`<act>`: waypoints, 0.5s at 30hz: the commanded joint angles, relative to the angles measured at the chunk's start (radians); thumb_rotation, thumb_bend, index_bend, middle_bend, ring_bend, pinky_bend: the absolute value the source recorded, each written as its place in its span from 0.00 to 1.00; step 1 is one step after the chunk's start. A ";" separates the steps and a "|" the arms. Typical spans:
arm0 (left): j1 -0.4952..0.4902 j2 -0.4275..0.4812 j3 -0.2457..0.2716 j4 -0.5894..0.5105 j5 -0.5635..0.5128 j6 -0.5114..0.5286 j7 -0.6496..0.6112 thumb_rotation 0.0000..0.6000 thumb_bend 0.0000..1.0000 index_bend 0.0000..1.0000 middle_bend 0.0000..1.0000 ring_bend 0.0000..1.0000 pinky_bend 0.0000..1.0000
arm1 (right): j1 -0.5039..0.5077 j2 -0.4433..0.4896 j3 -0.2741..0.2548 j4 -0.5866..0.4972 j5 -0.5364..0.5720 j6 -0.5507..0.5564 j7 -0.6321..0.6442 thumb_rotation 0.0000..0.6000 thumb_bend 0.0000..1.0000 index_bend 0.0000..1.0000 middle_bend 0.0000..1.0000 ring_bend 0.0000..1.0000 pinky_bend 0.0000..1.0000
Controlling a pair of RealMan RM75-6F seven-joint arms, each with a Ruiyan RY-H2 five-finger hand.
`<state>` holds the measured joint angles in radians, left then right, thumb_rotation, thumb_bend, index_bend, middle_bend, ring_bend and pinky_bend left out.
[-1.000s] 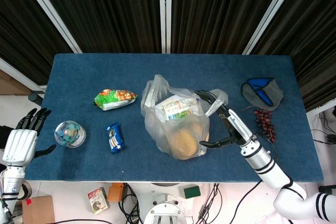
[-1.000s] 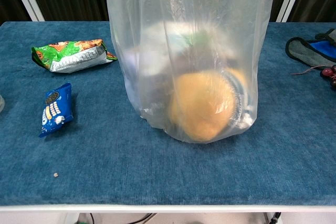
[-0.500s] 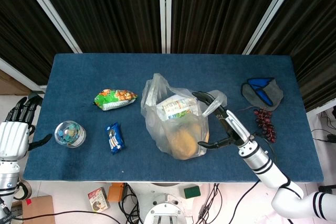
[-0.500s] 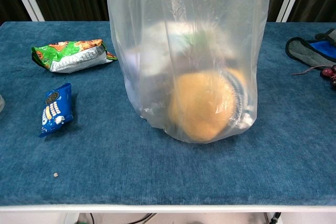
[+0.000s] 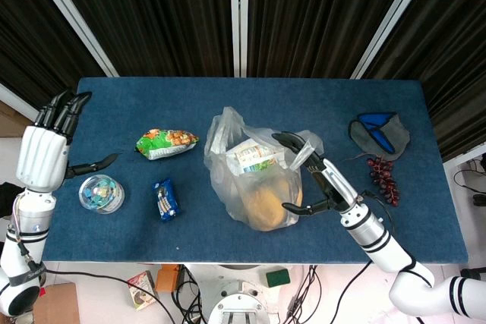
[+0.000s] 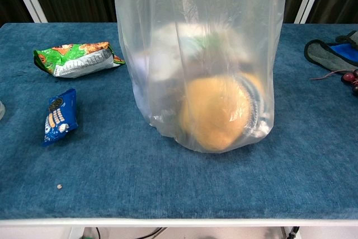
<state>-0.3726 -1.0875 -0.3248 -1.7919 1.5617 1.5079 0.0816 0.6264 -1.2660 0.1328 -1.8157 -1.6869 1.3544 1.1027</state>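
A translucent plastic bag (image 5: 254, 180) stands upright mid-table, holding a round orange bun (image 5: 267, 204) and a white packet with a green label (image 5: 257, 157). In the chest view the bag (image 6: 196, 43) fills the middle, with the bun (image 6: 215, 113) at its bottom. My right hand (image 5: 315, 180) is at the bag's right side, fingers spread; fingertips (image 5: 282, 139) lie by the bag's mouth and the thumb reaches toward the bun. My left hand (image 5: 45, 153) hovers over the table's left edge, fingers apart and empty, just above a clear bowl of sweets (image 5: 100, 193).
A green snack packet (image 5: 167, 142) (image 6: 75, 59) and a blue biscuit packet (image 5: 165, 199) (image 6: 59, 117) lie left of the bag. A grey and blue pouch (image 5: 378, 134) (image 6: 333, 51) and dark grapes (image 5: 382, 176) lie at the right. The table (image 5: 190, 96) has a blue cloth.
My left hand has risen from beside the table's left edge and moved up over it. My right hand has crept slightly left against the bag. The bag barely moved.
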 commanded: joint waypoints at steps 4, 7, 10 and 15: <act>-0.112 -0.005 -0.054 -0.074 -0.007 -0.101 0.047 0.63 0.00 0.07 0.19 0.10 0.21 | -0.003 -0.005 -0.003 0.008 0.004 0.001 -0.005 1.00 0.20 0.00 0.05 0.00 0.00; -0.151 -0.015 -0.061 -0.102 0.001 -0.128 0.067 0.63 0.00 0.07 0.19 0.10 0.21 | -0.005 -0.008 -0.003 0.018 0.010 0.003 -0.001 1.00 0.20 0.00 0.05 0.00 0.00; -0.193 -0.030 -0.074 -0.130 -0.015 -0.162 0.081 0.64 0.00 0.07 0.19 0.10 0.21 | -0.006 -0.011 -0.003 0.027 0.012 0.004 0.004 1.00 0.20 0.00 0.05 0.00 0.00; -0.275 -0.056 -0.109 -0.156 -0.074 -0.235 0.111 0.62 0.00 0.07 0.19 0.10 0.21 | -0.004 -0.018 -0.004 0.034 0.008 0.005 0.007 1.00 0.21 0.00 0.05 0.00 0.00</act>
<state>-0.6247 -1.1323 -0.4194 -1.9362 1.5084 1.2957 0.1802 0.6217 -1.2832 0.1287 -1.7822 -1.6784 1.3589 1.1095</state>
